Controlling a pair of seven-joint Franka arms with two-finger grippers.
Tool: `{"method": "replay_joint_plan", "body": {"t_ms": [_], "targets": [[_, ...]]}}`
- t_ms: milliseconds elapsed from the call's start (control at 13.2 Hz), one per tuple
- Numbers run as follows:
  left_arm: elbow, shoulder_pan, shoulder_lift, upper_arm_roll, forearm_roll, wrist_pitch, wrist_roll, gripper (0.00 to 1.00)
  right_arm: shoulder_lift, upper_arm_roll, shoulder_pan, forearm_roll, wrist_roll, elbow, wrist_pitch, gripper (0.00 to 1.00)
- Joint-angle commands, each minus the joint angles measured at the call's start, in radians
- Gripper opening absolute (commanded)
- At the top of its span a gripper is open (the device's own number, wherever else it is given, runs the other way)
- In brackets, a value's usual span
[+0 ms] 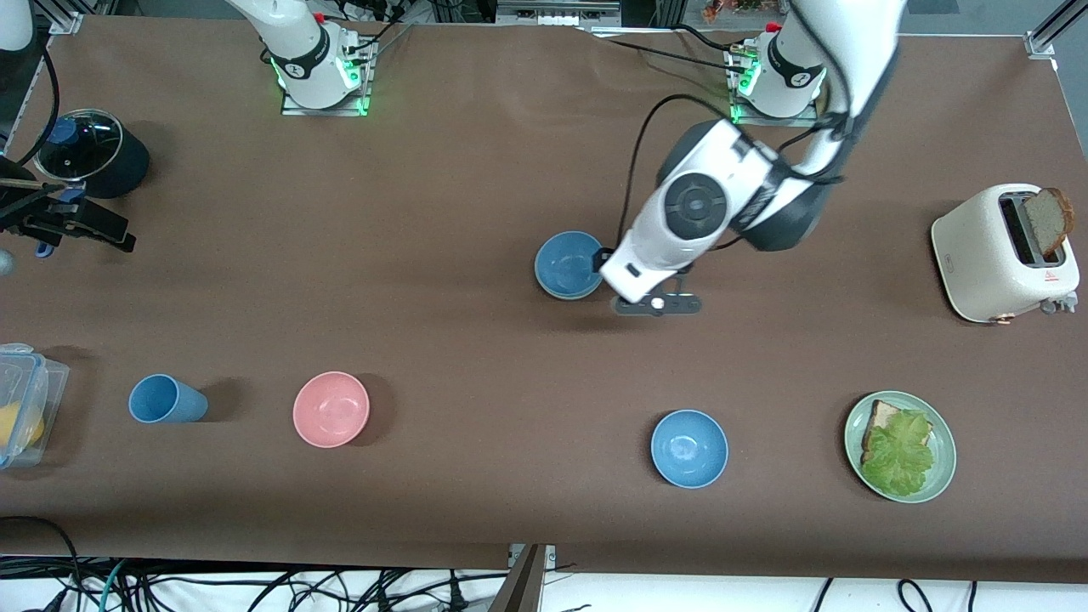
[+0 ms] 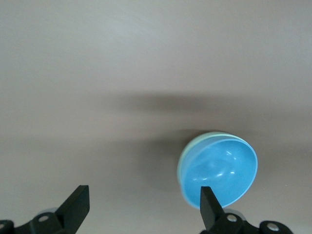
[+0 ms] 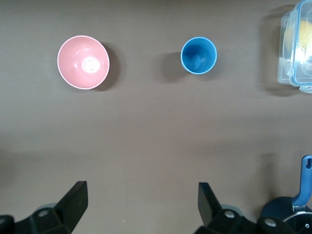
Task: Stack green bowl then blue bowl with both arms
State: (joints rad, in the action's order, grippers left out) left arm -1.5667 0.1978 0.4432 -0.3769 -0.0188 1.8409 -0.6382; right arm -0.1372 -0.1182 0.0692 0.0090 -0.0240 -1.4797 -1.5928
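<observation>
A blue bowl (image 1: 568,262) sits nested in the green bowl (image 1: 568,297), whose pale rim shows around it, mid-table. In the left wrist view the blue bowl (image 2: 222,170) fills the green bowl (image 2: 187,152). My left gripper (image 2: 144,196) is open and empty, well above the table, higher than this stack and off to the left arm's side. A second blue bowl (image 1: 689,448) stands alone nearer the front camera. My right gripper (image 3: 143,192) is open and empty, held high at the right arm's end of the table (image 1: 64,223).
A pink bowl (image 1: 331,409) and blue cup (image 1: 166,399) stand toward the right arm's end, with a clear lidded box (image 1: 21,404) and a dark pot (image 1: 85,153). A green plate (image 1: 943,463) with bread and lettuce and a toaster (image 1: 1003,255) are at the left arm's end.
</observation>
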Motion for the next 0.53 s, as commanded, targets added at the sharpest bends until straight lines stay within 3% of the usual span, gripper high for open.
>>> {"method": "replay_joint_plan", "body": {"t_ms": [0,152,228,379,455], "targets": [[0.127,-0.078,-0.053,-0.002,0.016,-0.197,0.011,1.00,0.013,0.011,-0.012,-0.009,0.010,-0.010,-0.001,1.00],[0.248,-0.145,-0.055,0.000,0.016,-0.320,0.011,1.00,0.013,0.011,-0.012,-0.009,0.010,-0.010,-0.001,1.00],[0.264,-0.187,-0.092,0.003,0.016,-0.337,0.017,1.00,0.013,0.011,-0.012,-0.009,0.010,-0.010,-0.001,1.00],[0.219,-0.277,-0.177,0.006,0.019,-0.347,0.186,1.00,0.013,0.011,-0.012,-0.009,0.010,-0.010,-0.001,1.00],[0.144,-0.290,-0.248,0.039,0.019,-0.338,0.316,1.00,0.013,0.011,-0.012,-0.009,0.010,-0.010,-0.001,1.00]]}}
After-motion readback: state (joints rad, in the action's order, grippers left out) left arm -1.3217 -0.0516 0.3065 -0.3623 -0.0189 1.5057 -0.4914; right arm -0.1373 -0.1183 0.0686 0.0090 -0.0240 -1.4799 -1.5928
